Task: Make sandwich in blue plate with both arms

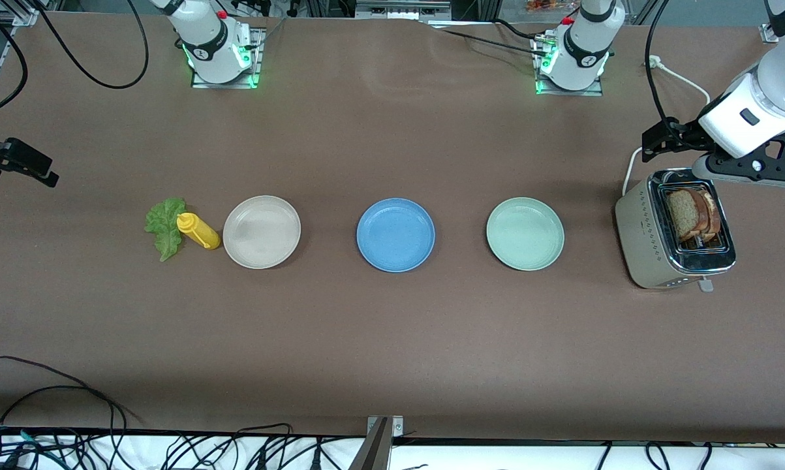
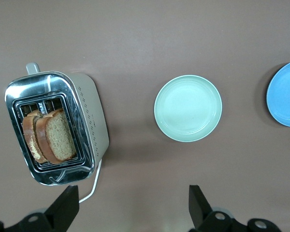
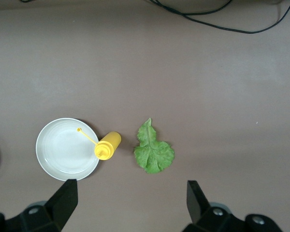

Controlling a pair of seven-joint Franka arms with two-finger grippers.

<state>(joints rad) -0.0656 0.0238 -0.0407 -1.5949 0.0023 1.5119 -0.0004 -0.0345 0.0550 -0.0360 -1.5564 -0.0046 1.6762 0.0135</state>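
Brown bread slices [image 1: 692, 215] half-sunk in toaster [image 1: 640, 248], both grippers' jaws wide, empty.

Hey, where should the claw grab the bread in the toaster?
Come straight down from above and pinch the top edge of one bread slice across its flat faces. The slices stand upright in the toaster slots, with only their upper parts exposed.

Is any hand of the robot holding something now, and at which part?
Nothing is held. The left hand is open above the toaster; the right hand is open above the lettuce.
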